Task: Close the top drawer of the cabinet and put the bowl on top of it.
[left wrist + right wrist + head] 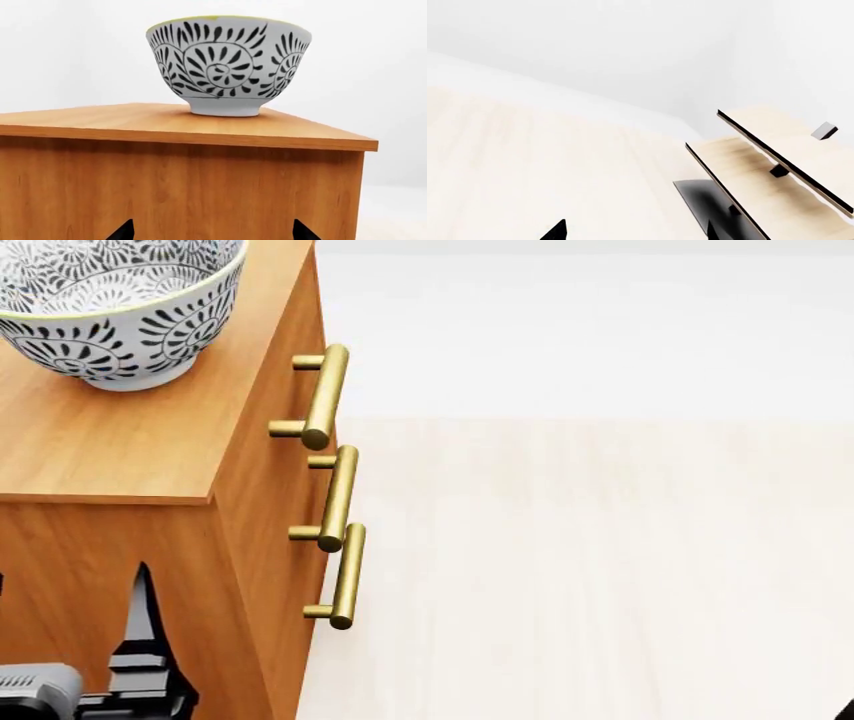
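Orange-brown wood fills the left of the head view: the cabinet point(120, 440) stands with its three brass handles in a line down the front, and the top drawer point(300, 335) sits flush with the two below it. On the flat top rests the bowl point(118, 302), upright, white with dark floral marks, near the front corner.

Below the top, beside the cabinet's side panel, the left gripper point(212, 231) holds nothing, its two dark fingertips spread apart.

Over pale floor, the right gripper point(637, 231) is likewise spread and empty, facing a light-wood shelf point(774, 155).
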Tool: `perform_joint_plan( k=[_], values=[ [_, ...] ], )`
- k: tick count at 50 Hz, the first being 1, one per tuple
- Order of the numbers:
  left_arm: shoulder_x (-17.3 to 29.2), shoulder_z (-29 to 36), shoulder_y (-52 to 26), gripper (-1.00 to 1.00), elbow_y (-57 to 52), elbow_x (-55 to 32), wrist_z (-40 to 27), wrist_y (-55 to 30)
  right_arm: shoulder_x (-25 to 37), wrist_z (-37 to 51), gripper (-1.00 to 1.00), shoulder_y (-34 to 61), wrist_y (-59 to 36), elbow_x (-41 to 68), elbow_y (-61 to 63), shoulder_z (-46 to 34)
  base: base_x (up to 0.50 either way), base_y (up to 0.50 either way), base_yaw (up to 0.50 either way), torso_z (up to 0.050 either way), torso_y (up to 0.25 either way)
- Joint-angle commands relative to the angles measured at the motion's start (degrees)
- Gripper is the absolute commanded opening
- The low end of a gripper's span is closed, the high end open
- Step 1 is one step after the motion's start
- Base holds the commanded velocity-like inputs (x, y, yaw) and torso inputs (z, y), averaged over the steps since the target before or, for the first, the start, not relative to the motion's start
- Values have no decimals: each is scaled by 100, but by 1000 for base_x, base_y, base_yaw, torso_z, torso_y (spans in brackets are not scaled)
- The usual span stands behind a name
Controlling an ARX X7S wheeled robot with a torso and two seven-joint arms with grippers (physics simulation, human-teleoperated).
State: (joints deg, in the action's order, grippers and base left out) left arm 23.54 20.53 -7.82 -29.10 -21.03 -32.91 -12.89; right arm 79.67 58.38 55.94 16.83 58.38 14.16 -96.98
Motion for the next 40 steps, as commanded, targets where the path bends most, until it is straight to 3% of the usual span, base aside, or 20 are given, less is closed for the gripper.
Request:
perform_joint_plan(
  k=[1,40],
  values=[
    [-3,6,98,100,133,69,34,243,50,56,100,139,-190,-151,303,81,0,0,0,0,0],
    [182,-68,244,100,-431,122,-158,233,557,286,100,379,-420,-626,1331,286,0,0,0,0,0]
  ],
)
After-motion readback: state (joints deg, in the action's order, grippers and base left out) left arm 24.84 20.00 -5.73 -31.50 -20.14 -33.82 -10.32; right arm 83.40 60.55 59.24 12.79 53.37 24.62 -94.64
